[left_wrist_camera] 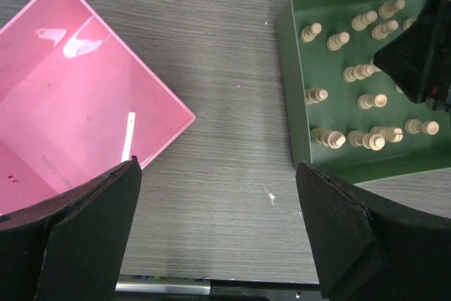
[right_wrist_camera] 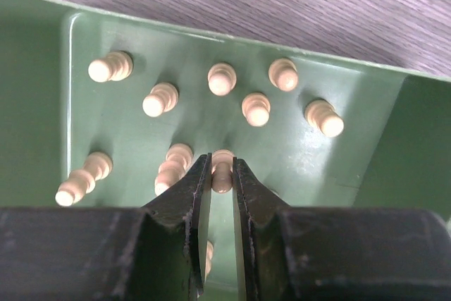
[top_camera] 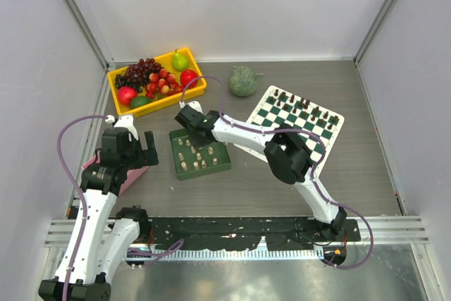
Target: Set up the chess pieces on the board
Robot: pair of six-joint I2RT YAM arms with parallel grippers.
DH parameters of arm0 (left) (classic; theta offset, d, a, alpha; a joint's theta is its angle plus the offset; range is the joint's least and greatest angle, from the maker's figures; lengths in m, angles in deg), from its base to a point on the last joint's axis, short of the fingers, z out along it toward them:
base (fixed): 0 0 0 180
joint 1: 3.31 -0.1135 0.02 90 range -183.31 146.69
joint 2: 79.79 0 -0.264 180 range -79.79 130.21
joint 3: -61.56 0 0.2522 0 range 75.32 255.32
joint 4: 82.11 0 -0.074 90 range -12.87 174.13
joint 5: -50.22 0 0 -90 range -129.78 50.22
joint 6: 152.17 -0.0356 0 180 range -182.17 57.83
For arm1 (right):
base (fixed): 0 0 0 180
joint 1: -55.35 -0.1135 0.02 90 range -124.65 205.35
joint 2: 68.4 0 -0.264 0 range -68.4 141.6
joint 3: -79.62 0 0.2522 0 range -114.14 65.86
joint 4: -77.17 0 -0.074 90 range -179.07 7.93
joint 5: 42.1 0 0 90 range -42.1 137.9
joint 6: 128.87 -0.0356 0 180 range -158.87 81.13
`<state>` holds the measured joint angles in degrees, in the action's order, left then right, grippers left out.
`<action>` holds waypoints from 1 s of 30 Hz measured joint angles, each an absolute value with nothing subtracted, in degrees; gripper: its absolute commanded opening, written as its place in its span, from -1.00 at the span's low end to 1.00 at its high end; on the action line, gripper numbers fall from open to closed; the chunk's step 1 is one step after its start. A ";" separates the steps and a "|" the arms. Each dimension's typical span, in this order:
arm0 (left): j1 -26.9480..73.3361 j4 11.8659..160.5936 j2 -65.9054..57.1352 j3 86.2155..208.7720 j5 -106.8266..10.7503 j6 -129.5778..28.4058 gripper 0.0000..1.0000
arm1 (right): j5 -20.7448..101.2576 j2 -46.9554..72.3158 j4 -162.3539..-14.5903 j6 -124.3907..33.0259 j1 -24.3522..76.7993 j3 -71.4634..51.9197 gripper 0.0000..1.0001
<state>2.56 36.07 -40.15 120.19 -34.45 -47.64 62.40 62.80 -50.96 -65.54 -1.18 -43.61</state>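
Observation:
Several cream chess pieces (right_wrist_camera: 161,99) stand in a green tray (top_camera: 176,168), also visible in the left wrist view as pieces (left_wrist_camera: 363,101) on the tray (left_wrist_camera: 299,68). My right gripper (right_wrist_camera: 222,163) reaches down into this tray and is shut on one cream piece (right_wrist_camera: 223,174), pinched by its neck between the two fingers. The checkered board (top_camera: 283,122) lies to the right of the tray with dark pieces (top_camera: 304,104) along its far rows. My left gripper (left_wrist_camera: 217,167) hangs open over bare table between a pink tray (left_wrist_camera: 70,89) and the green tray, holding nothing.
A yellow tray (top_camera: 194,90) of grapes and other fruit sits at the back left, with a green melon (top_camera: 242,81) beside it. The pink tray (top_camera: 128,178) lies under my left arm. Grey walls enclose the table.

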 measured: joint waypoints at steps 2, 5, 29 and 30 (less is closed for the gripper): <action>2.56 36.07 -40.15 120.19 -34.45 -47.64 0.99 | 62.40 61.37 -50.79 -65.50 -1.18 -42.65 -0.58; 2.56 36.07 -40.15 120.19 -34.45 -47.66 0.99 | 62.64 57.51 -50.81 -65.52 -1.18 -40.24 -0.59; 2.56 36.07 -39.50 120.19 -34.48 -47.64 0.99 | 65.35 26.58 -59.27 -65.98 19.23 -1.40 -0.55; 2.56 36.05 -39.43 120.19 -34.45 -47.64 0.99 | 65.24 27.02 -59.88 -65.98 19.60 -1.10 -0.55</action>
